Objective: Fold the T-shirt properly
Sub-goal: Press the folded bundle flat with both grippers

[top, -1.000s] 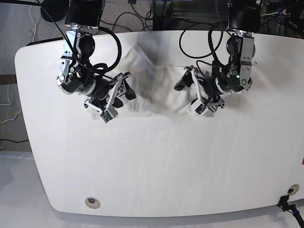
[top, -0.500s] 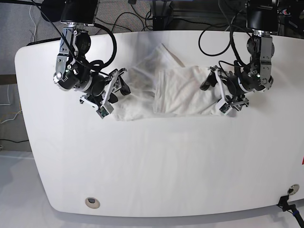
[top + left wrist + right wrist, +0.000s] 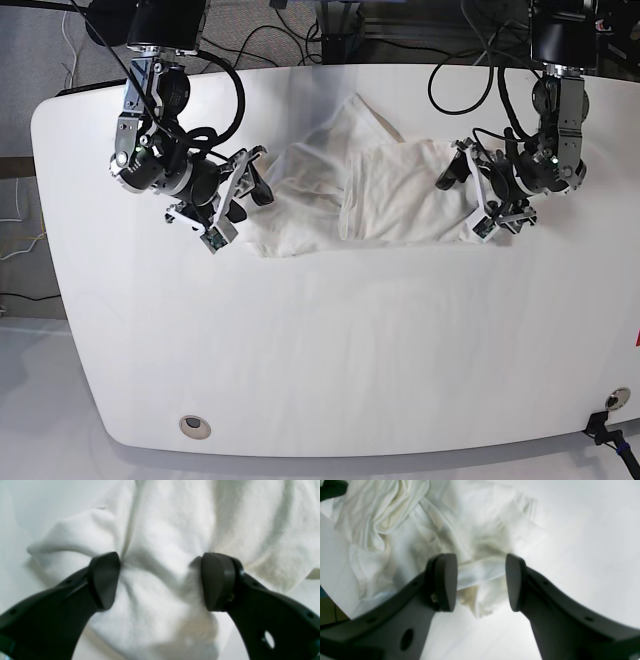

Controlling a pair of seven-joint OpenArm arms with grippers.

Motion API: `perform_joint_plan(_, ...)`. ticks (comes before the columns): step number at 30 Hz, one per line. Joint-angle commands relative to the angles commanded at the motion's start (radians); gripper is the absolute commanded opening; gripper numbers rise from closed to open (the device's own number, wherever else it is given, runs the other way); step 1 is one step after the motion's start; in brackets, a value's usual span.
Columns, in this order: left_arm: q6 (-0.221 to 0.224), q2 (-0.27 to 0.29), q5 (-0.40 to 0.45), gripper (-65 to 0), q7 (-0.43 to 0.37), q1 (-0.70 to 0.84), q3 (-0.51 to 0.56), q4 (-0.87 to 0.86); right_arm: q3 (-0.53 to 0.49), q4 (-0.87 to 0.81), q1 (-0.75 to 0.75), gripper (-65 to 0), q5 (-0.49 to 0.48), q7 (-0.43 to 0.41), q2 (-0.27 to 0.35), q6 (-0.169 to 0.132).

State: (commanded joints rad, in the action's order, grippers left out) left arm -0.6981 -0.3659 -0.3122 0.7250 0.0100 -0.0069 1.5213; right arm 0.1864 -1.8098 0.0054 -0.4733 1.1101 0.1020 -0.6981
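Note:
The white T-shirt (image 3: 380,200) lies crumpled and stretched sideways across the far half of the table, no print showing. My left gripper (image 3: 472,198), on the right in the base view, holds the shirt's right edge. In its wrist view the gripper (image 3: 160,580) squeezes a thick bunch of T-shirt (image 3: 162,530) between its dark fingers. My right gripper (image 3: 245,188) is at the shirt's left edge. Close up, that gripper (image 3: 481,580) has its fingers open over a folded band of T-shirt (image 3: 407,530), holding none of it.
The white table (image 3: 320,350) spreads wide in front of the shirt. A round hole (image 3: 194,427) sits near its front left corner. Cables and arm bases stand behind the far edge (image 3: 300,40).
My left arm has moved outward, dragging the shirt with it. The bunched cloth has spread from a narrow heap into a wider sheet between the two grippers.

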Motion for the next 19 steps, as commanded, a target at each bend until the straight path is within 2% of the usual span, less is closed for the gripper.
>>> perform_joint_plan(4, 0.000, 0.000, 0.000, -17.0, 0.003, 0.005, -0.072, 0.043, 0.000, 0.000, 0.000, -35.5, 0.002, -0.005, 0.000, 0.000)
perform_joint_plan(15, 0.000, -0.003, 0.002, -17.0, 0.011, 0.086, -0.109, 0.206, -0.002, 0.003, 0.006, -35.5, 0.005, -0.009, -0.006, 0.000)
perform_joint_plan(19, 0.000, -0.003, 0.003, -17.0, 0.011, 0.115, -0.130, 0.259, -0.006, 0.003, 0.003, -35.5, 0.109, -0.034, -0.012, 0.000)
